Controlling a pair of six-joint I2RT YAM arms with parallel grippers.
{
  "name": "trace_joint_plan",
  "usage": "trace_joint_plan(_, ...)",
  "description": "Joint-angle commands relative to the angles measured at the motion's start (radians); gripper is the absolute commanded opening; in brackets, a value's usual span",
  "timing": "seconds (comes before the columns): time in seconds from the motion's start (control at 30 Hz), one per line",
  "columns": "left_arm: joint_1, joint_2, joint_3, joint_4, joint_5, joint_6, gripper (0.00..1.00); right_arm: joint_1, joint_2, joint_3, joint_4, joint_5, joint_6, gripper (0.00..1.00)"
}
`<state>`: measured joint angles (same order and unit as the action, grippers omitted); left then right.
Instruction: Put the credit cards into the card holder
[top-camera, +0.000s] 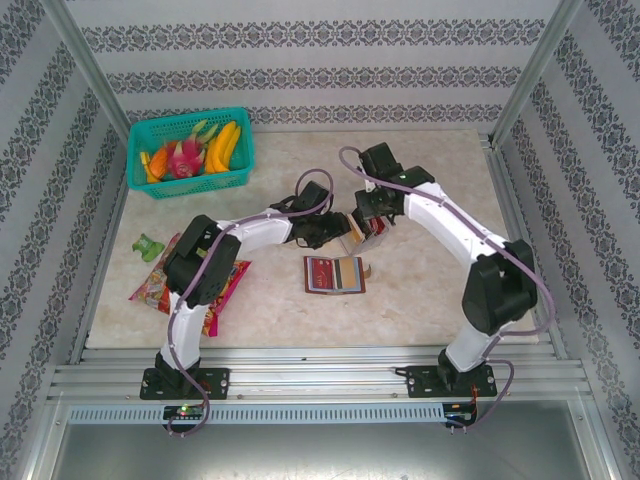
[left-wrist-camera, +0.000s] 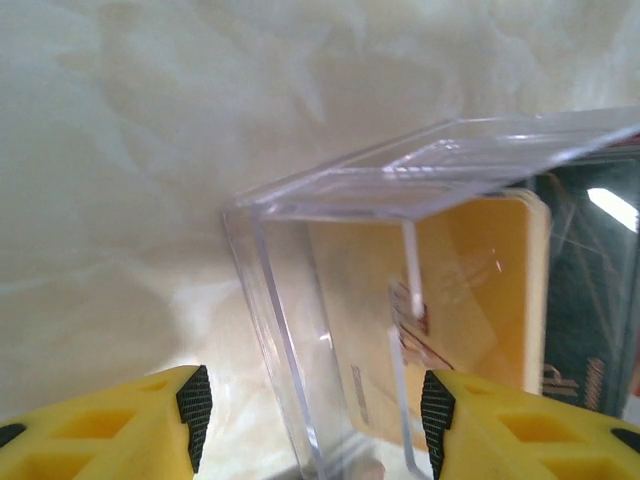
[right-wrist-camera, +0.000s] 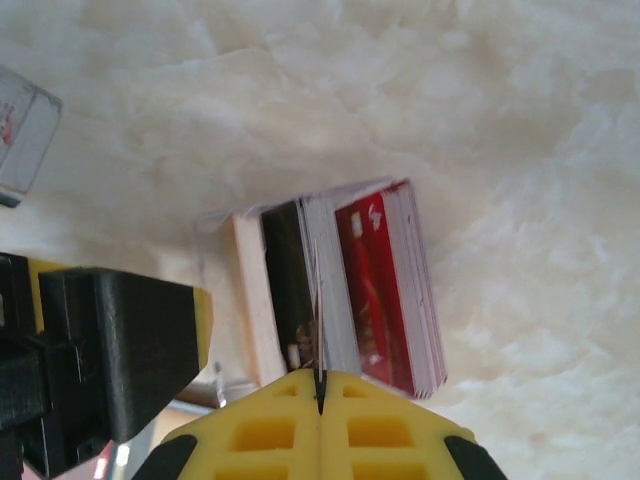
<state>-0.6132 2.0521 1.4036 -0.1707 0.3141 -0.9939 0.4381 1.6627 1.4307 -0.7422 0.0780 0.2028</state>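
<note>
cards (right-wrist-camera: 375, 300), red, white, black and tan, stand upright on edge in a clear stand (left-wrist-camera: 420, 170) near the middle of the table (top-camera: 260, 310), so their top edges can be pinched from above. the right gripper (right-wrist-camera: 320, 390) rises above the stack with its jaws closed flat together, seemingly nipping the top edge of one card (right-wrist-camera: 316, 300) between the black and the red, probably drawing it out alone. the left gripper (left-wrist-camera: 315, 420) sits on the stand's left side, jaws about half open and astride it. the left pad looks apart from the wall, so i judge it is there to brace the stand against tipping. the holder (top-camera: 335, 273) lies open and flat just near of the stand, sleeves up, close enough for a short carry.
</note>
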Motion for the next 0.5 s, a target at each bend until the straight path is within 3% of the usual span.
trace_joint_plan(0.0, 0.006, -0.119, -0.035, 0.035, -0.009, 0.049, 0.62, -0.020, -0.125, -0.098, 0.055, -0.114, 0.108, 0.04)
trace_joint_plan(0.23, 0.006, -0.309, -0.170, -0.084, -0.135, 0.124, 0.66, 0.012, -0.301, -0.346, 0.199, -0.256, 0.288, 0.02)
trace_joint_plan(0.47, 0.007, -0.425, -0.346, -0.118, -0.143, 0.108, 0.66, 0.103, -0.285, -0.441, 0.228, -0.225, 0.347, 0.01)
